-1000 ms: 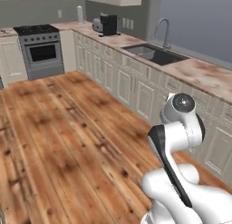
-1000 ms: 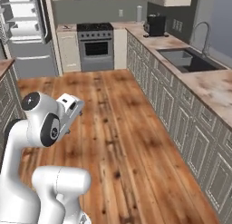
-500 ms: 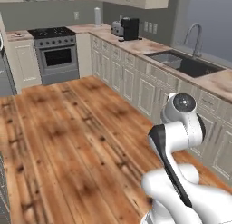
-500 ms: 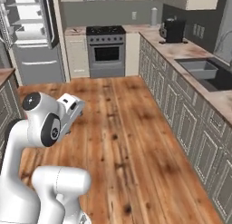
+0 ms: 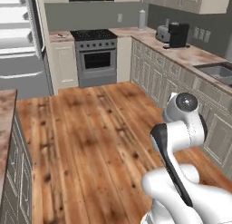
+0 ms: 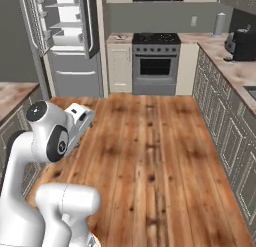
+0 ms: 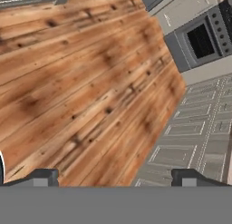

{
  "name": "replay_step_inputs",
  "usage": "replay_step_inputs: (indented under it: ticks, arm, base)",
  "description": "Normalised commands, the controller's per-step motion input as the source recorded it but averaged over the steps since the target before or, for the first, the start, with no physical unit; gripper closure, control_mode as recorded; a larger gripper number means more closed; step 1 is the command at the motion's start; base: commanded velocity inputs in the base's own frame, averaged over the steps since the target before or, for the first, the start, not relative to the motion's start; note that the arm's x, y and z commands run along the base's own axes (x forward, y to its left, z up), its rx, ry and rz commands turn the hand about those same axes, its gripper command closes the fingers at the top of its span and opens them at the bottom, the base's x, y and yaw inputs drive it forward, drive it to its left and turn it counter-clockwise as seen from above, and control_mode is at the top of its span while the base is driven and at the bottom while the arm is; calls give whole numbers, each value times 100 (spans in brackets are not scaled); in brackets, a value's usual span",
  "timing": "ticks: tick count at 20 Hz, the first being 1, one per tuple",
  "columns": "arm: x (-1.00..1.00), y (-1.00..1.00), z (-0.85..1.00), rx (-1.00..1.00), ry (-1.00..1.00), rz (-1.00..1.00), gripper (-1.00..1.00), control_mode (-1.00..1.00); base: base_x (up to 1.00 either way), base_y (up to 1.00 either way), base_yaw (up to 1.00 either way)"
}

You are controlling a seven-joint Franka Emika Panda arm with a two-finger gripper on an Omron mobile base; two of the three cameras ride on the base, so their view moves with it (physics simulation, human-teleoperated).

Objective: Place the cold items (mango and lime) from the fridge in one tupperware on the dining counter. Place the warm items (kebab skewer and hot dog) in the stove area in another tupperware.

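Two dark fingertips [image 7: 41, 177] rose far apart at the bottom of the hand view, so the gripper [image 7: 115, 178] was spread wide and held nothing; only wooden floor [image 7: 77, 82] and part of the cabinet fronts showed between them. Beyond the fingertips and off to their right lay the steel oven front [image 7: 199, 41] of the stove [image 7: 223, 19], seen at a slant; to the right of the fingertips ran a row of cream cabinets [image 7: 190, 128].

In the right base view the hand [image 6: 79, 120] sat folded close against the arm, low over the floor [image 6: 150, 156]; well ahead of it and to its left stood the fridge [image 6: 70, 38], door open, white shelves and grey door bins showing; whether the mango or lime sat inside could not be told, the shelves being too small to read. Straight ahead of the hand and well apart stood the stove [image 6: 155, 38], marbled counters [image 6: 120, 38] on either side. Near the hand's left a corner of the dining counter [image 6: 14, 93] came into view; its visible part bore no tray.

In the left base view the arm's elbow [image 5: 183, 123] filled the lower right; the stove [image 5: 93, 35] stood far ahead; the fridge [image 5: 20, 41] was at far left; the dining counter [image 5: 5, 123] edged the left side; a coffee machine [image 5: 178, 34] and toaster [image 5: 162, 34] sat on the right counter [image 5: 186, 53].
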Motion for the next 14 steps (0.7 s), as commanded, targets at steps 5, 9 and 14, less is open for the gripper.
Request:
replay_step_inputs:
  ticks: [5, 9, 14]
  arm:
    - [0, 0, 0, 0, 0, 0, -100, 100]
    - [0, 0, 0, 0, 0, 0, -100, 100]
    - [0, 0, 0, 0, 0, 0, -100, 100]
  base:
    - [100, -30, 20]
    - [100, -37, 17]
    - [100, -53, 6]
